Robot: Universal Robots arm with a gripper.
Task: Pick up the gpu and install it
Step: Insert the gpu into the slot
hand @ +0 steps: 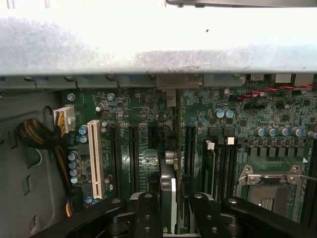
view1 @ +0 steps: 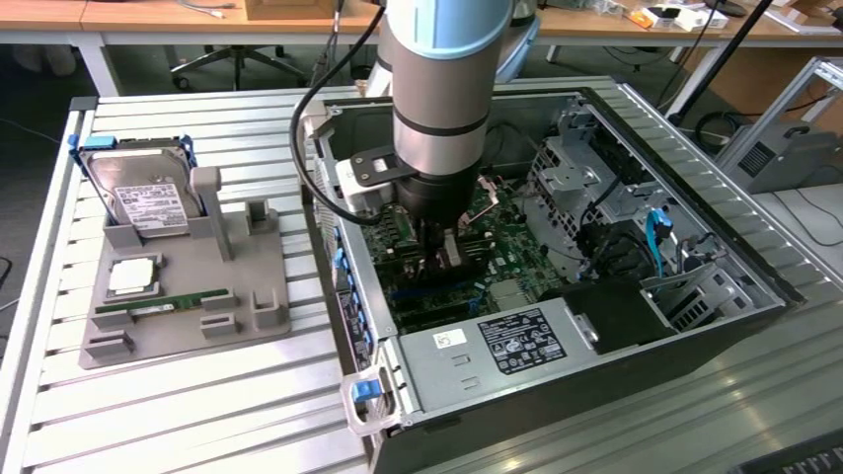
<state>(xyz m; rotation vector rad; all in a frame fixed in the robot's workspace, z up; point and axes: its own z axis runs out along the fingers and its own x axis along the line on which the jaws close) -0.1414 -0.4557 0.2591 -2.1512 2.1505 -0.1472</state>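
On the exterior view's left, the drive (view1: 142, 193) and memory stick (view1: 161, 305) sit on the gray holder (view1: 185, 326). My gripper (hand: 171, 206) is closed on the gpu (hand: 171, 163), held on edge over the motherboard (hand: 277, 124) slots inside the case (view1: 579, 395).

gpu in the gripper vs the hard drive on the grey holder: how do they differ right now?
The thin dark gpu card with its silvery end stands edge-on between the gripper fingers, over the green motherboard slots inside the open computer case. The boxy silver hard drive with a white label leans untouched in the grey holder on the slatted table, outside the case. The gpu is far thinner. Both are rectangular components.
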